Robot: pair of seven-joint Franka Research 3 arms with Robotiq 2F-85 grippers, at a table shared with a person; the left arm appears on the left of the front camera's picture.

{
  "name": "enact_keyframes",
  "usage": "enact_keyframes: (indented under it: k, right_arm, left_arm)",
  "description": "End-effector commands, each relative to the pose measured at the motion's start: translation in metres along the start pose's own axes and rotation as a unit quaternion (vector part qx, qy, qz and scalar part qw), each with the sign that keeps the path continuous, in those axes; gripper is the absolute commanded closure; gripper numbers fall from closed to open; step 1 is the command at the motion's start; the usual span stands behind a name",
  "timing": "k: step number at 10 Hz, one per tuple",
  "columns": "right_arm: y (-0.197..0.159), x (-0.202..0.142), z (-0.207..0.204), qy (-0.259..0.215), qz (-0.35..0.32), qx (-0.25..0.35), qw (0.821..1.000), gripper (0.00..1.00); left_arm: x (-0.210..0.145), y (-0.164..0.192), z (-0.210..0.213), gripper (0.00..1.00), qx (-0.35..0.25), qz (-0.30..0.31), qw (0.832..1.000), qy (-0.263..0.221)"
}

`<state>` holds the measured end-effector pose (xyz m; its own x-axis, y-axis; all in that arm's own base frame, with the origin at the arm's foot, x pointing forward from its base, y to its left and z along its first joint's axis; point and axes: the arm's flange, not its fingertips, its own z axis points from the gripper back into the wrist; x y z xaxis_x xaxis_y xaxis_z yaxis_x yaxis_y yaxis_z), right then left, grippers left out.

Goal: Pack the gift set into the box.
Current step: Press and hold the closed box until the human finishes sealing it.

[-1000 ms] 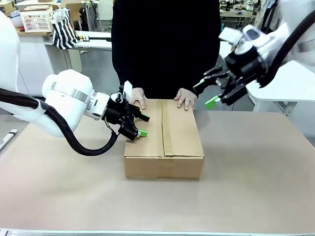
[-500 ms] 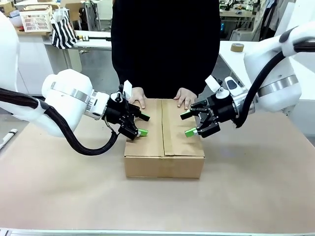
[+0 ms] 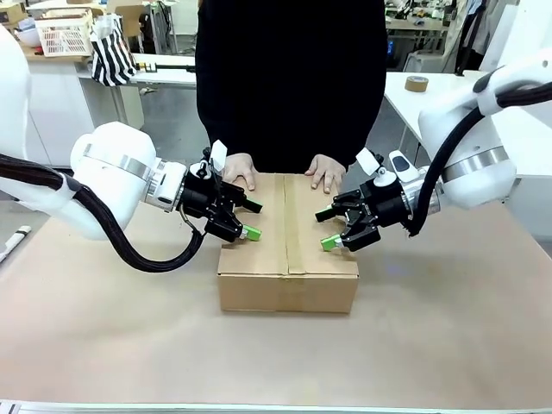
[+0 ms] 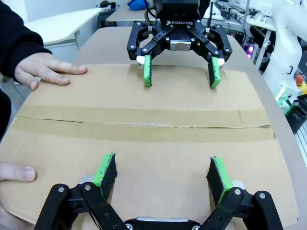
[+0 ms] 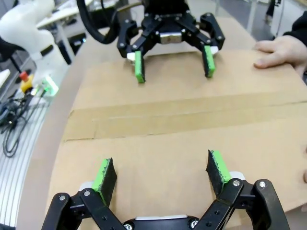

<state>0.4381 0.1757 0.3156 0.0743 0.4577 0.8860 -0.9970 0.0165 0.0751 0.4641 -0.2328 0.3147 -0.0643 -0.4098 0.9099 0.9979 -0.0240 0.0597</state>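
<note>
Cardboard box (image 3: 285, 293), plain brown, sits at mid-table (image 3: 431, 328) with its top flaps shut flat.

Front view:
- Both arms come in from the sides at box-top height.
- Left gripper (image 3: 252, 220) is at the box's left upper edge, right gripper (image 3: 326, 230) over the right flap.
- Each has its jaws spread with nothing between the green pads.
- Person's hands (image 3: 241, 172) rest side by side on the far edge of the lid.
- This view alone gives the carton's front wall and the bare table around it.

Left wrist view:
- Looks across the lid. Own two pads are low in the frame, wide apart over cardboard.
- The opposite gripper faces it from the far edge, also spread.
- A strip of brown tape (image 4: 144, 124) runs crosswise along the flap seam; the front view shows it as a wide band down the middle of the lid.
- One hand lies flat at upper left and fingertips of another at lower left, both on the lid.

Right wrist view:
- Much the same seen from the other side, with the tape band between the two grippers.
- One hand is at the upper right corner of the lid.

Whether any pad actually touches the cardboard cannot be told from any view.
</note>
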Motion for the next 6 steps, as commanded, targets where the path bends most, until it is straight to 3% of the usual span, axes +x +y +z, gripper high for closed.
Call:
enact_keyframes:
  k: [1, 6]
  right_arm:
    - [0.0, -0.008, -0.008, 0.021, 0.033, -0.052, 0.998, 0.0]
    - [-0.003, 0.002, 0.001, 0.014, 0.012, -0.019, 1.0, 0.0]
  left_arm:
    - [-0.007, -0.003, -0.002, 0.0, -0.002, 0.006, 1.0, -0.002]
    - [0.0, 0.0, 0.0, 0.0, -0.001, 0.0, 1.0, 0.0]
